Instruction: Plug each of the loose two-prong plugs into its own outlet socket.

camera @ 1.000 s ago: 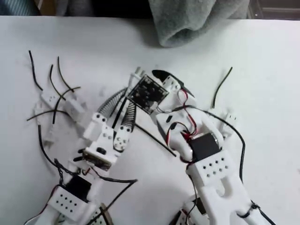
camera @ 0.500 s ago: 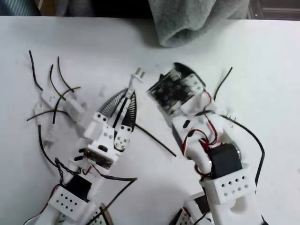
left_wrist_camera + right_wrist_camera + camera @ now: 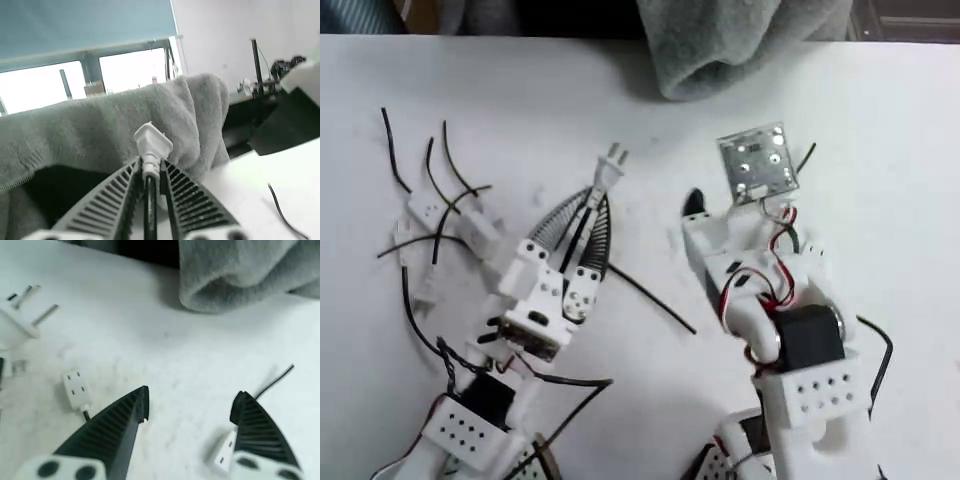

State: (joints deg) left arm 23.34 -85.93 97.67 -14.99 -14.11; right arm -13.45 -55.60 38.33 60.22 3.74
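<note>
A white two-prong plug (image 3: pixel 152 142) is clamped at its neck by the left end effector (image 3: pixel 150 167), prongs free. The right end effector (image 3: pixel 192 400) is held apart over the surface (image 3: pixel 165 340), near a loose outlet socket (image 3: pixel 75 388).

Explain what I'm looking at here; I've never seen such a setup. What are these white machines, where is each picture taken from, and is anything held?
These are two small robot arms at a white table. One picture looks down from above; the other two come from cameras on each arm's wrist, looking along its tool. The left tool is shut on a white two-prong plug. The right tool is open and empty, near a small white outlet socket. More white connectors with black wires lie at the left of the overhead picture, and a grey towel at the table's far edge.
</note>
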